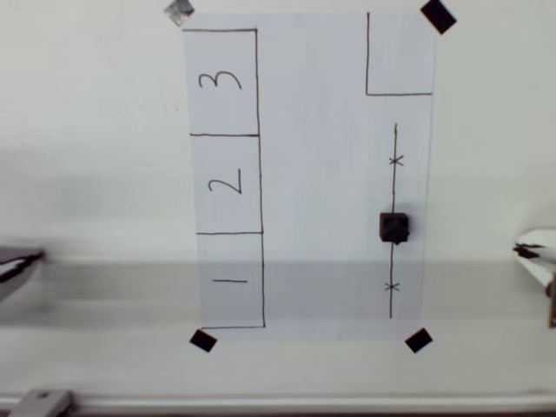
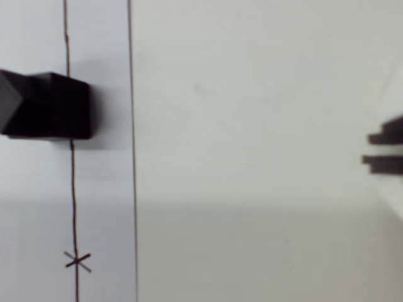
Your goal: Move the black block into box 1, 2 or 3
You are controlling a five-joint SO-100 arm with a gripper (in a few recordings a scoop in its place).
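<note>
1. Gripper: dark parts at the right edge of the wrist view, two stacked dark bars with a thin pale gap between them; whether the jaws are parted or closed cannot be told; nothing is seen held; well apart from the block.
2. White table surface: plain, matte; a grey shadow band crosses it low in the overhead view.
3. White sheet of paper: rectangular, flat on the table, pinned at its corners by small black diamond-shaped tape pieces; the top-left corner piece looks grey and glossy.
4. Small matte black cube, the black block: sits on the right half of the sheet, directly on a long pen-drawn line, between two small pen crosses; in the wrist view the black block lies at the left edge, over the same line, with one cross below it.
5. Column of three pen-drawn rectangles on the sheet's left side, overhead view: the one marked "1" lowest; the one marked "2" in the middle; the tall one marked "3" at the top; all three empty, the block well apart from them.
6. Unnumbered pen-drawn box: top right corner of the sheet, above the line's upper end.
</note>
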